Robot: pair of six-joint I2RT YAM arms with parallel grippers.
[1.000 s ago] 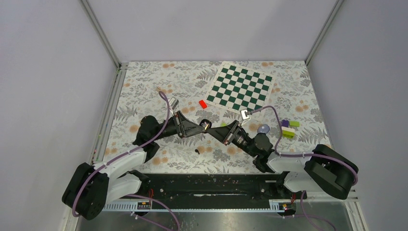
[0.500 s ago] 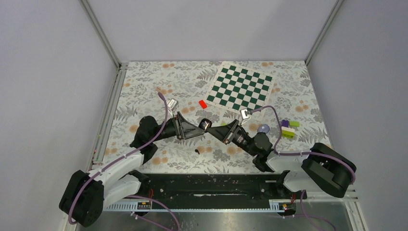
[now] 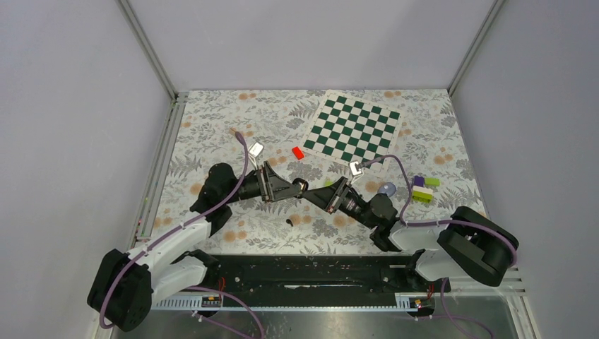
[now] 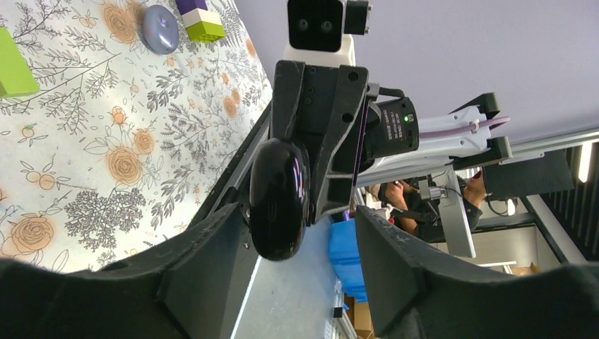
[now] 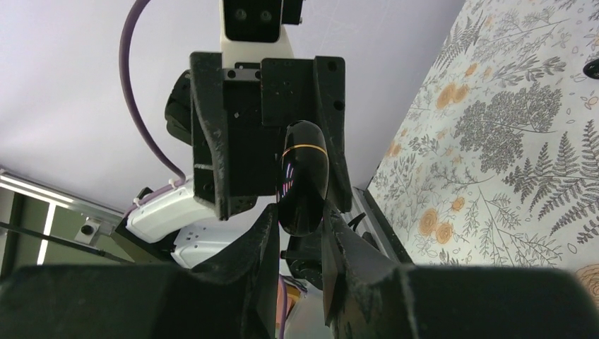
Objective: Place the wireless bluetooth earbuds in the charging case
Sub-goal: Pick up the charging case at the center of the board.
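At mid-frame of the top view, above the floral tablecloth [image 3: 212, 127], two arms nose to nose. Clenched tight in the right gripper [image 5: 300, 222]: the charging case [image 5: 302, 173], glossy black, pinched at its lower end between both fingers, edge-on in the right wrist view with a thin orange line across the shell. Facing it from the left of the top frame, the left gripper [image 4: 300, 233], released, fingers spread wide to either side of the case. In the left wrist view, a clear gap beside the finger [image 4: 395, 268] at lower right, the other finger at lower left just beside the shell, contact there impossible to tell. Lid open or closed: impossible to tell. Below the two grippers in the top view, alone on the cloth, one tiny black earbud [image 3: 289, 222]. Above them, a red block [image 3: 297, 152], near the lower left corner of the checkerboard [image 3: 353, 127]. Just right of the case, a lime-green block [image 3: 328, 183], close against the right arm. Further right, a lilac disc [image 3: 386, 188] and a small cluster of purple and lime blocks [image 3: 424, 194], well apart from the grippers.
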